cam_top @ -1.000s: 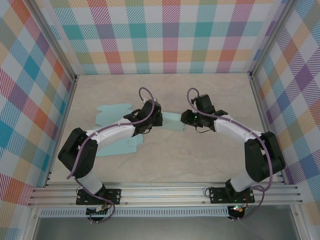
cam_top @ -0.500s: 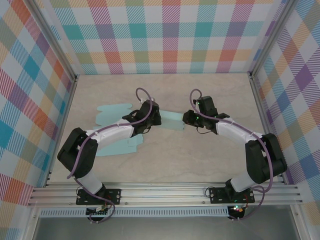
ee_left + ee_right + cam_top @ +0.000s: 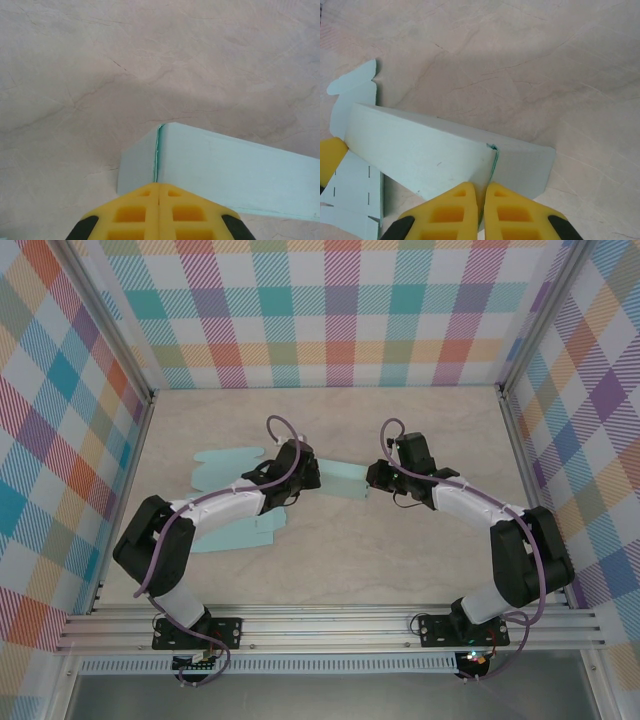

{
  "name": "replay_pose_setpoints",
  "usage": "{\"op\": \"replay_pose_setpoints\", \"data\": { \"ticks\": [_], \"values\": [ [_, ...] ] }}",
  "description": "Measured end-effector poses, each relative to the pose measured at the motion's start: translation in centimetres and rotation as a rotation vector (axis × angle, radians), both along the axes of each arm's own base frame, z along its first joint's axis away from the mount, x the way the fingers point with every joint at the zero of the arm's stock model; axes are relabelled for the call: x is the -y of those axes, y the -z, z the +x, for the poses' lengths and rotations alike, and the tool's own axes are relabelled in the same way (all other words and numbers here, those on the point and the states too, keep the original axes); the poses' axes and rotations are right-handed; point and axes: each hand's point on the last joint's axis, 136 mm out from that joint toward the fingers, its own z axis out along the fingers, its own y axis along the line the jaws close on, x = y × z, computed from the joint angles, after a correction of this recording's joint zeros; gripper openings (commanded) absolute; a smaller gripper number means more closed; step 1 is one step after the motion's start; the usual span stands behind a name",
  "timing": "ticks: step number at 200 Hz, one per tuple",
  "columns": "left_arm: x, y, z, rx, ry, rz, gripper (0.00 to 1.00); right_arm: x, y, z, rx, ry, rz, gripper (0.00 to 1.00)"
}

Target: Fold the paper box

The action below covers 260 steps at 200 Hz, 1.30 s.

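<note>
Now | box point(image 3: 340, 481) mid table point(image 3: 420, 550), one panel raised | left gripper point(image 3: 159, 186), right gripper point(image 3: 484, 187) each pinch an end crease | likely light, thin, crushable; grip at folds

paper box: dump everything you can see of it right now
The paper box is a pale teal die-cut card sheet, matte, only partly folded. A separate piece of card lies flat on the table under the left arm, with rounded flaps at its far-left end and dashed score lines. One long panel of the box is folded up, raised at mid-table. The left gripper is shut on the fold at one end, the right gripper on the edge at the other.
</note>
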Motion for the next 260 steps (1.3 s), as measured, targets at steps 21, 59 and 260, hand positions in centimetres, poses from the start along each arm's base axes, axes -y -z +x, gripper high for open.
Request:
{"op": "replay_pose_setpoints", "data": {
  "ticks": [21, 59, 260],
  "values": [
    [-0.3, 0.0, -0.4, -0.013, 0.008, 0.015, 0.2, 0.0, -0.1, 0.1, 0.004, -0.001, 0.002, 0.08],
    [-2.2, 0.5, -1.1, -0.039, 0.022, 0.121, 0.36, 0.0, -0.2, 0.1, 0.0, -0.001, -0.001, 0.13],
    [5.7, -0.1, -0.9, 0.27, 1.088, 0.479, 0.89, 0.3, -0.6, 0.1, -0.057, -0.054, -0.086, 0.2]
  ]
}}
